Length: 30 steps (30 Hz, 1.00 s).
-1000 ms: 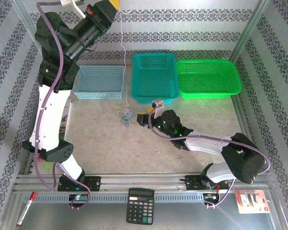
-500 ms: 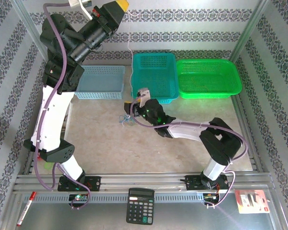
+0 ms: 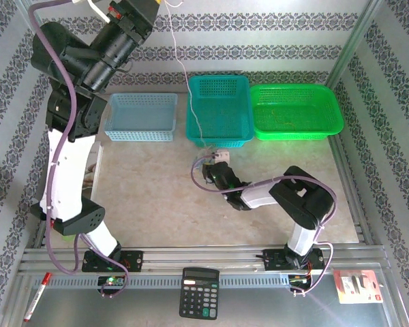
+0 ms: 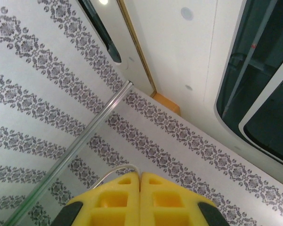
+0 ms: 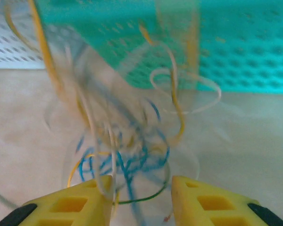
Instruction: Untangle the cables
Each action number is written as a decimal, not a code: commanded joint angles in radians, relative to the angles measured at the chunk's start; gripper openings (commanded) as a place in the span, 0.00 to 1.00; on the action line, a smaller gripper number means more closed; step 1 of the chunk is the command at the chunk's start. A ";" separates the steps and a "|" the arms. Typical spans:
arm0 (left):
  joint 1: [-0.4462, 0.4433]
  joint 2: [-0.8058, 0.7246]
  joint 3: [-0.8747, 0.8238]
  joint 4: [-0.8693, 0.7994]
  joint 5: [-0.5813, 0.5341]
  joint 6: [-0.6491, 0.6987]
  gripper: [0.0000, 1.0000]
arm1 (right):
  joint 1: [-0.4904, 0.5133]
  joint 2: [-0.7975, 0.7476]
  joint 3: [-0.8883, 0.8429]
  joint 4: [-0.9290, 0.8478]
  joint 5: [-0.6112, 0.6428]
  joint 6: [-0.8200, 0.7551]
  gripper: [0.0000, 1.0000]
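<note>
The right gripper (image 5: 140, 184) is hovering low over the table just in front of the teal basket (image 3: 218, 140). Its yellow jaws are standing apart, with loops of the cables (image 5: 127, 157) threading through the gap, and nothing looks clamped there. The tangle of blue, yellow and whitish wire is lying just in front of the basket's near wall and is blurred in the wrist view.

The left gripper (image 4: 140, 175) is pinching shut on a pale strand (image 4: 115, 168), high above and to the left of the basket. In the overhead view that strand is running down past the basket's left corner into the tangle.

The step in hand looks like drawing one cable out of the knot. The next move probably calls for the right jaws to close on the bundle and pin it while the strand is pulled free.

The right arm is lying low, elbow bent, reaching in from the near right of the basket. The left arm is standing tall, stretched upward.
</note>
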 commanded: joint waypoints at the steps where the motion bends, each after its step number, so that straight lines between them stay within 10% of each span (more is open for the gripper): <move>1: 0.025 -0.013 0.016 0.027 -0.015 0.026 0.00 | -0.019 -0.090 -0.085 0.016 0.140 0.057 0.38; 12: 0.065 0.014 0.008 0.032 0.024 -0.023 0.00 | -0.081 -0.215 -0.254 0.024 0.107 0.137 0.39; 30: 0.032 -0.086 -0.241 0.143 0.108 -0.083 0.00 | -0.074 -0.308 0.047 -0.023 -0.419 -0.146 0.69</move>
